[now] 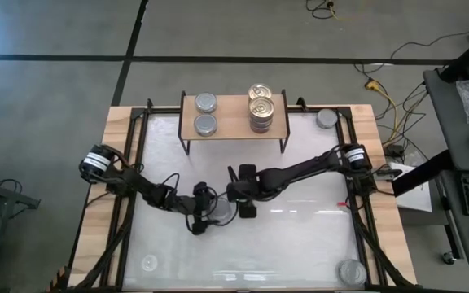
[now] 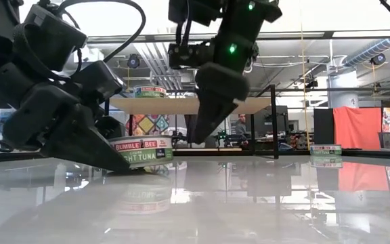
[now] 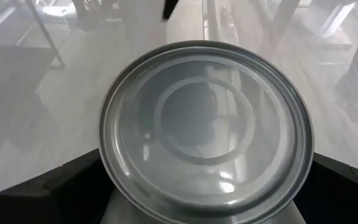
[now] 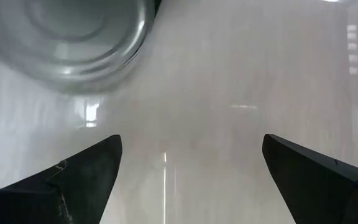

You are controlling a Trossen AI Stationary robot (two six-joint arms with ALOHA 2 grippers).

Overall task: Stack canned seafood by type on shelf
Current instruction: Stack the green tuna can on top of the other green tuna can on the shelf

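Note:
A tuna tin with a plain silver lid (image 3: 207,127) stands on its base on the white tabletop (image 2: 141,150). My left gripper (image 1: 210,216) is low at the tin, open, with one finger on each side of it. My right gripper (image 2: 205,129) hangs open just above the table beside the tin, nothing between its fingers (image 4: 191,174). On the shelf (image 1: 230,114) at the far edge stand two silver-lidded tins (image 1: 206,112) on the left, one behind the other. On the right are gold-lidded tins (image 1: 260,106), in a stack and a single one behind it. My left gripper's fingers (image 3: 73,183) flank the tin's side wall, coming slanting down from the table's left. The tin stands upright on the table. Whether the fingers touch the wall, I cannot tell.
One silver-lidded tin (image 1: 326,118) stands on the table's far right corner by the shelf's end, another (image 1: 351,271) near the front right corner. Black frame rods (image 1: 137,155) run along the table's sides. Open tabletop lies toward the near edge.

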